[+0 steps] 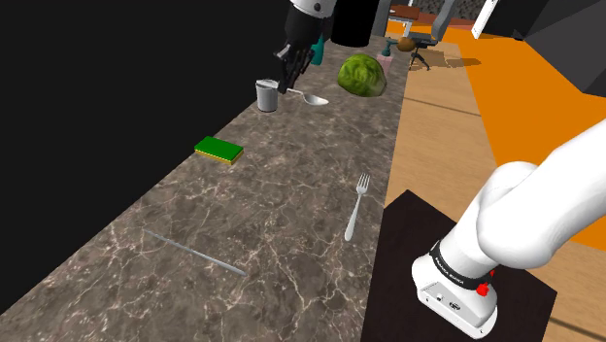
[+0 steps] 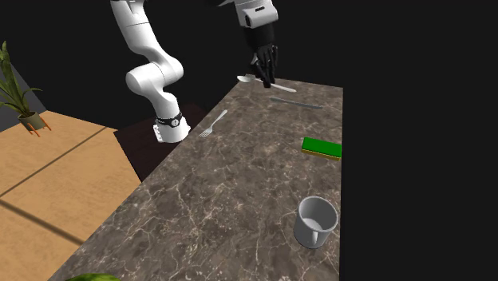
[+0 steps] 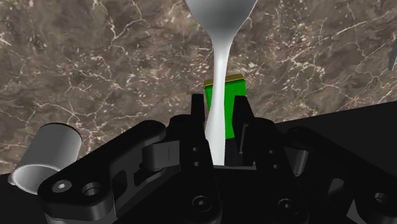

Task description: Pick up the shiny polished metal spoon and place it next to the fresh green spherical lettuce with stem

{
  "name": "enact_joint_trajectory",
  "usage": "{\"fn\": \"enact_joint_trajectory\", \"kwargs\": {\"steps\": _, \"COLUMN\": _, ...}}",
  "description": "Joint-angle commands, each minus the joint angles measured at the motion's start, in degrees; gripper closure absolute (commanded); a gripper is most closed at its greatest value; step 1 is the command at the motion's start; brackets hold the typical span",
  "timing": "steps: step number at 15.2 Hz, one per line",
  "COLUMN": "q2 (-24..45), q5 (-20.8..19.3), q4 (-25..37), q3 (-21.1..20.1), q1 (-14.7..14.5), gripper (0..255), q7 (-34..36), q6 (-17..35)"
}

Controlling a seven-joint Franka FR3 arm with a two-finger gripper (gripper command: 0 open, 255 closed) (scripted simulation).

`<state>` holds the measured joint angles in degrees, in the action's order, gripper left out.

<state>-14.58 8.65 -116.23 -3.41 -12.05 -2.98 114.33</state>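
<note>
In the shoulder view, a thin grey rod (image 1: 194, 253) lies at the near left of the marbled bench (image 1: 291, 194). Farther along the left edge sits a green sponge (image 1: 218, 149) with a yellow underside. Beyond it, at the far end, a grey mug (image 1: 267, 95) stands upright. Just right of the mug hangs the gripper (image 1: 286, 84). Its fingers (image 3: 198, 121) are clamped on the handle of the spoon (image 1: 311, 98), which is held in the air above the bench with its bowl turned toward the lettuce (image 1: 361, 75). The lettuce rests near the far right edge, apart from the spoon. In the wrist view the sponge lies straight beyond the fingers and the mug is off to one side. A fork (image 1: 356, 206) lies at the near right, beside the dark stand (image 1: 408, 238).
</note>
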Motion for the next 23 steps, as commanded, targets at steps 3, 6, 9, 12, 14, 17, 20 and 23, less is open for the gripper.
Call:
{"fn": "enact_joint_trajectory", "kwargs": {"steps": 3, "q2": 0.9, "q5": 0.3, "q4": 0.9, "q3": 3.8, "q1": 2.0, "gripper": 255, "q7": -5.9, "q6": -0.8}}
{"fn": "enact_joint_trajectory", "kwargs": {"steps": 6, "q2": 2.0, "q5": 0.5, "q4": 2.1, "q3": 6.5, "q1": 3.6, "gripper": 255, "q7": -10.1, "q6": -1.6}}
{"fn": "enact_joint_trajectory", "kwargs": {"steps": 9, "q2": 3.5, "q5": 0.9, "q4": 4.0, "q3": 9.2, "q1": 5.1, "gripper": 255, "q7": -14.3, "q6": -2.6}}
{"fn": "enact_joint_trajectory", "kwargs": {"steps": 12, "q2": 5.6, "q5": 1.4, "q4": 6.4, "q3": 11.7, "q1": 6.7, "gripper": 255, "q7": -18.5, "q6": -3.7}}
{"fn": "enact_joint_trajectory", "kwargs": {"steps": 14, "q2": 7.3, "q5": 1.9, "q4": 8.4, "q3": 13.4, "q1": 7.7, "gripper": 255, "q7": -21.3, "q6": -4.5}}
{"fn": "enact_joint_trajectory", "kwargs": {"steps": 17, "q2": 10.2, "q5": 2.8, "q4": 11.9, "q3": 15.8, "q1": 9.4, "gripper": 255, "q7": -25.5, "q6": -5.9}}
{"fn": "enact_joint_trajectory", "kwargs": {"steps": 20, "q2": 13.7, "q5": 4.1, "q4": 16.1, "q3": 18.1, "q1": 11.3, "gripper": 255, "q7": -29.6, "q6": -7.6}}
{"fn": "enact_joint_trajectory", "kwargs": {"steps": 23, "q2": 17.8, "q5": 5.7, "q4": 21.1, "q3": 20.1, "q1": 13.4, "gripper": 255, "q7": -33.6, "q6": -9.7}}
